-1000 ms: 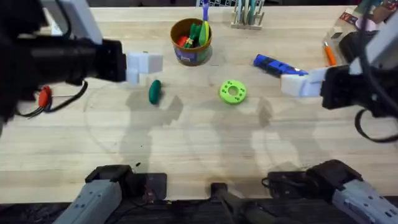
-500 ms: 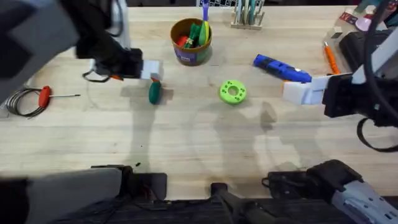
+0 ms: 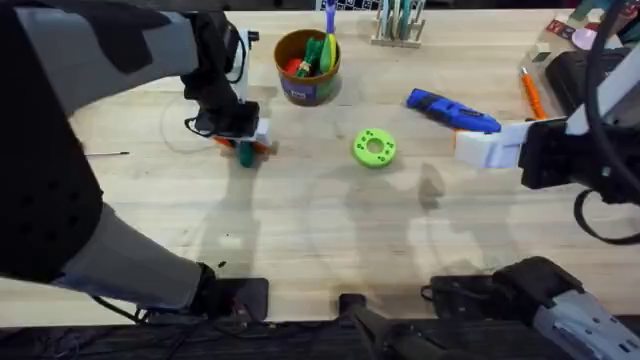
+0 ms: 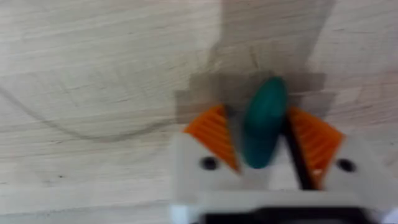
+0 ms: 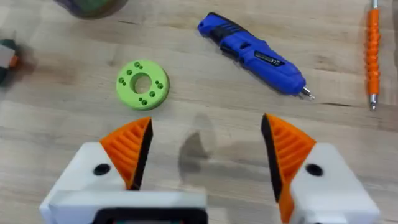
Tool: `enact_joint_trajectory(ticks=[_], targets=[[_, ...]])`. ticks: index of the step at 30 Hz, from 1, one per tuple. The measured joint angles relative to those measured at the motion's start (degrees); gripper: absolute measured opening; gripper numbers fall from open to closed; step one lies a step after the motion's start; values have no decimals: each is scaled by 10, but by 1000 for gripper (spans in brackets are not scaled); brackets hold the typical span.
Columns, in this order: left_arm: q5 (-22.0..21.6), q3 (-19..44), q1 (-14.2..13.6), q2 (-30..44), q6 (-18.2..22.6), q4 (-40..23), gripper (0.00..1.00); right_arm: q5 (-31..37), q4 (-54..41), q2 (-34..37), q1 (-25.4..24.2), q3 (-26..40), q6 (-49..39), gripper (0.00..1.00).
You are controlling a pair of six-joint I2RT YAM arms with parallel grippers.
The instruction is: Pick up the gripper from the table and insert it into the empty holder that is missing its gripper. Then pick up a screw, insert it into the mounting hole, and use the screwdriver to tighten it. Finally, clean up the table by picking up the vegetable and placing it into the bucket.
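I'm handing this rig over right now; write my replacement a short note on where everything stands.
Left end effector: down at the table, orange pads either side of the small dark green oblong toy vegetable, not lifted.
Right end effector: open, empty, near the lime-green round disc and the bright blue pen-shaped screwdriver.
Round brown-gold bucket: at the table's back, already holding toys.
Left to do: lift the vegetable and drop it in the bucket.
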Motion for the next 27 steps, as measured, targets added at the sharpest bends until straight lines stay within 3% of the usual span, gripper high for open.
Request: enact_joint_trajectory(ticks=[3,4,12,19,23,27], targets=[[2,2,-1,-1,0,-2,90,0,0,0,0,0,0,979],[2,3,-1,-1,1,-3,32,0,0,0,0,0,0,980],[11,38,0,-1,0,-55,25,0,0,0,0,0,0,979],[18,217,0,-8,0,-112,24,0,0,0,0,0,0,980],[45,285,0,-20,0,-86,24,0,0,0,0,0,0,979],[92,302,-2,-24,-1,-11,24,0,0,0,0,0,0,979]])
